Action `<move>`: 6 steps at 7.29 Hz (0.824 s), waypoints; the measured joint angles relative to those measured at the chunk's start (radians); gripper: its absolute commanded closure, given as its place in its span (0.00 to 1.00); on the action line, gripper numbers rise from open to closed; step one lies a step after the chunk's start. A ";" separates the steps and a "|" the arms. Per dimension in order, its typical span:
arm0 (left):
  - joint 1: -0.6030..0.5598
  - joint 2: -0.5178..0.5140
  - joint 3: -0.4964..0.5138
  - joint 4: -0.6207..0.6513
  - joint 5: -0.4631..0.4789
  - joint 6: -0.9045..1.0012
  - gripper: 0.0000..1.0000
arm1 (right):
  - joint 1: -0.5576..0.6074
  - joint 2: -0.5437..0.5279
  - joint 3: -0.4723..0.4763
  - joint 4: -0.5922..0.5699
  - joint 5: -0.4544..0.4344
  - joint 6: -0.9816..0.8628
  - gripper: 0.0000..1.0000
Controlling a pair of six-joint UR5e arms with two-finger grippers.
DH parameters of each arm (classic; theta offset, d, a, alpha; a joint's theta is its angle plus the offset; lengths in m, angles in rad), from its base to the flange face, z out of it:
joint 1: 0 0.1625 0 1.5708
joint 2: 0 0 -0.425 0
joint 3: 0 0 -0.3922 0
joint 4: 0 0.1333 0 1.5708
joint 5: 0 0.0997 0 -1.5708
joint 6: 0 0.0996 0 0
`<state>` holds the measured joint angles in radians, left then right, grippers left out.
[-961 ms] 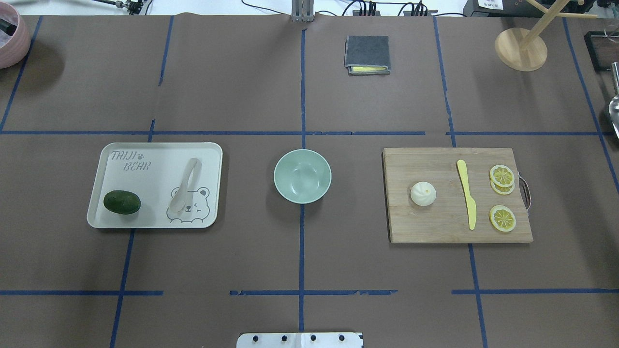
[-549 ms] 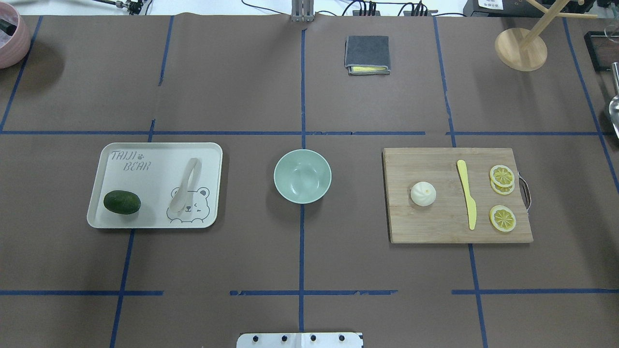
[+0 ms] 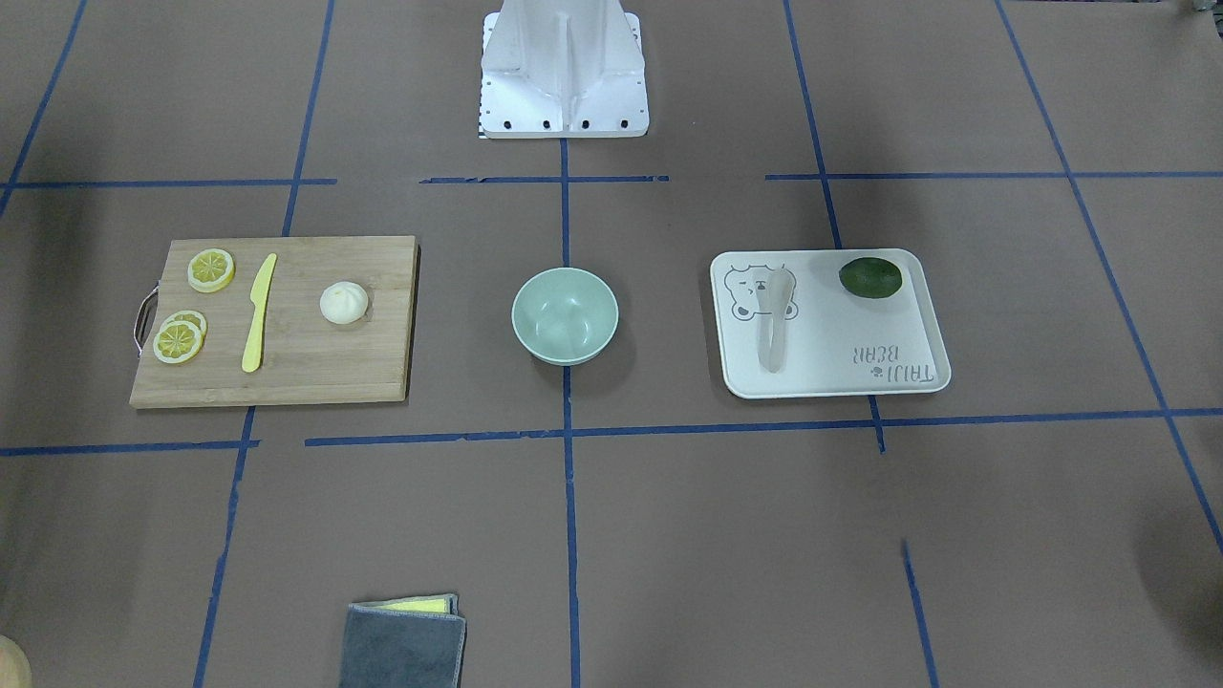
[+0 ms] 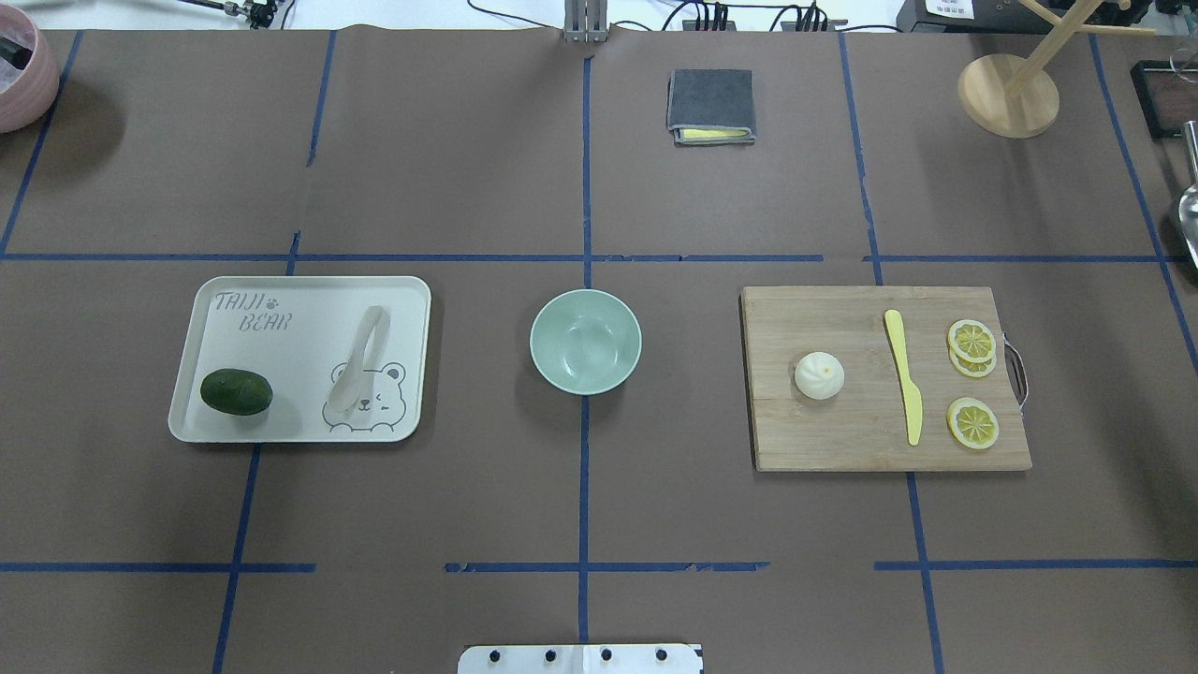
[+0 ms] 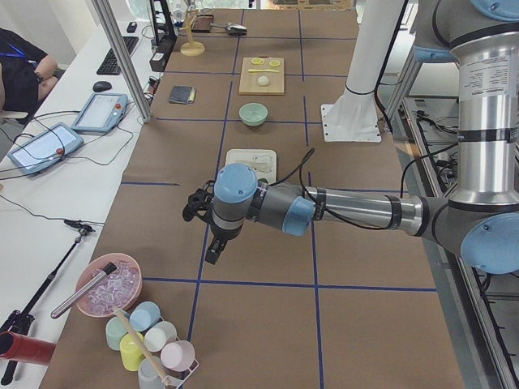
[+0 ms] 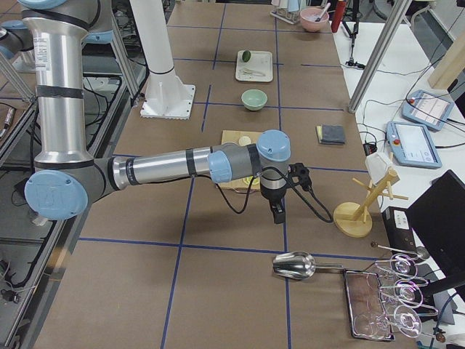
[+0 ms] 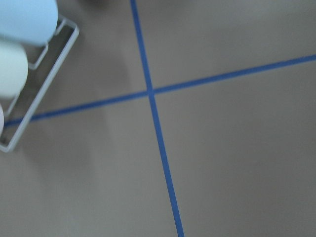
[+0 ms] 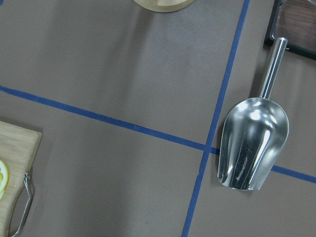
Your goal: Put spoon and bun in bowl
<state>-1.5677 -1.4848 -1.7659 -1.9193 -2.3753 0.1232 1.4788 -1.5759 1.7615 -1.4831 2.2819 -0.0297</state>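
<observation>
The left end effector (image 5: 212, 253) and right end effector (image 6: 279, 215) are apart. The spoon (image 4: 360, 360) lies on a tray (image 4: 295, 351) well beyond the left one. The bun (image 4: 819, 375) sits on a board (image 4: 842, 435) near the right one, with the bowl (image 4: 586, 341) between tray and board.

Left gripper (image 5: 212, 247) shows only in the left side view, small and dark, so its jaws are unreadable. Right gripper (image 6: 278, 213) is open in the right side view. Right arm hides the near part of the cutting board (image 6: 231, 136). Left wrist view is blurred, with the cup rack (image 7: 49, 79) cut by its left edge. Pink bowl (image 4: 17, 80) at the worktop's far left corner is cut off. Metal scoop (image 4: 1190, 206) at the right edge is cut off. Grey cloth (image 3: 406, 640) near the far edge is cut off in the front view. Tray (image 5: 243, 166) is too small to tell its contents.
</observation>
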 measured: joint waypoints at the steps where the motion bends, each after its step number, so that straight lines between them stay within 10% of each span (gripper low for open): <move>1: 0.005 -0.015 0.008 -0.163 -0.002 -0.001 0.00 | 0.000 0.002 -0.005 0.022 0.002 0.001 0.00; 6: 0.313 -0.180 -0.005 -0.474 0.054 -0.528 0.00 | 0.000 0.005 -0.010 0.039 0.014 0.001 0.00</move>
<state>-1.2543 -1.6645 -1.7713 -2.3932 -2.3209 -0.4051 1.4787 -1.5712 1.7516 -1.4439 2.2956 -0.0288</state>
